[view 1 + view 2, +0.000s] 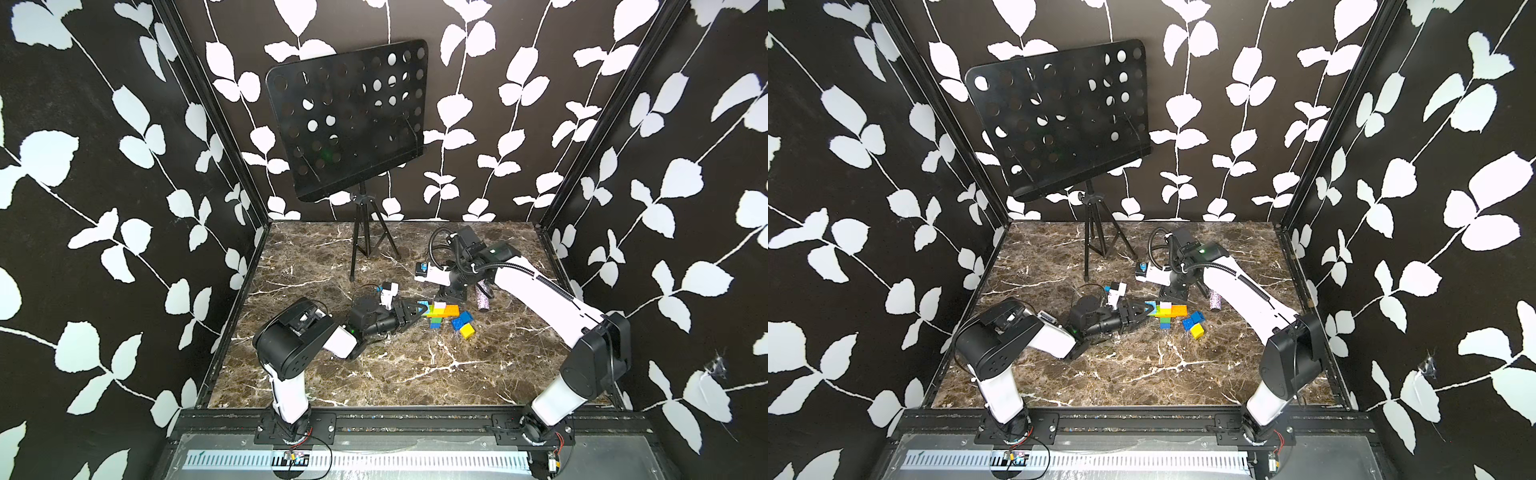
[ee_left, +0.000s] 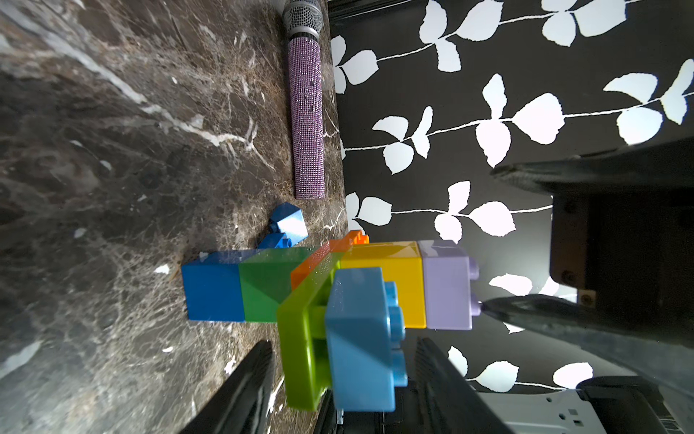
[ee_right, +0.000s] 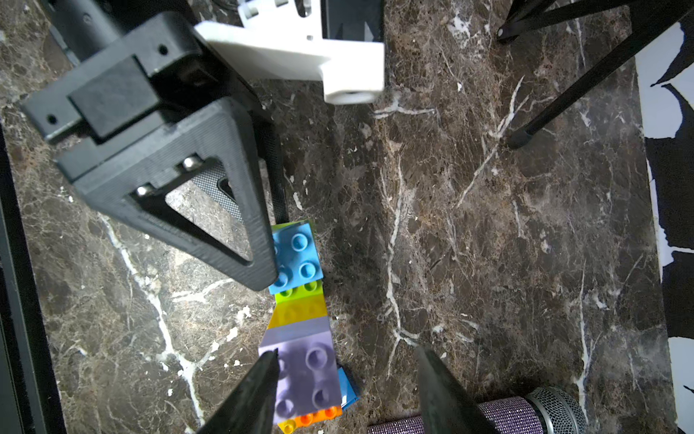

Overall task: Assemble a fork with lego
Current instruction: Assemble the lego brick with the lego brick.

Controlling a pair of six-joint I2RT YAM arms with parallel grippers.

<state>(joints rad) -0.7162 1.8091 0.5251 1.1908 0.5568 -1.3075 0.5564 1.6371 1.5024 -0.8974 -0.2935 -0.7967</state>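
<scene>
The fork (image 1: pixel 441 312) stands upright on the marble table, with its blue stem brick (image 2: pixel 212 289) at the bottom, a green brick above it, then the orange and lime crossbar. A light blue prong (image 3: pixel 296 255) and a lilac prong (image 3: pixel 308 360) point studs up. My left gripper (image 2: pixel 344 342) is open and straddles the lime end and the light blue prong with small gaps on both sides. From above, my right gripper (image 3: pixel 347 357) is open, one fingertip (image 2: pixel 499 306) at the lilac prong's studs. Both grippers, left (image 1: pixel 417 311) and right (image 1: pixel 448 300), show in the top views.
Loose lego lies beside the fork: a blue brick (image 1: pixel 462 320) and a yellow one (image 1: pixel 467 331). A glittery microphone (image 1: pixel 483 300) lies behind them near the right arm. A black music stand (image 1: pixel 349 120) on tripod legs (image 1: pixel 365 245) stands at the back.
</scene>
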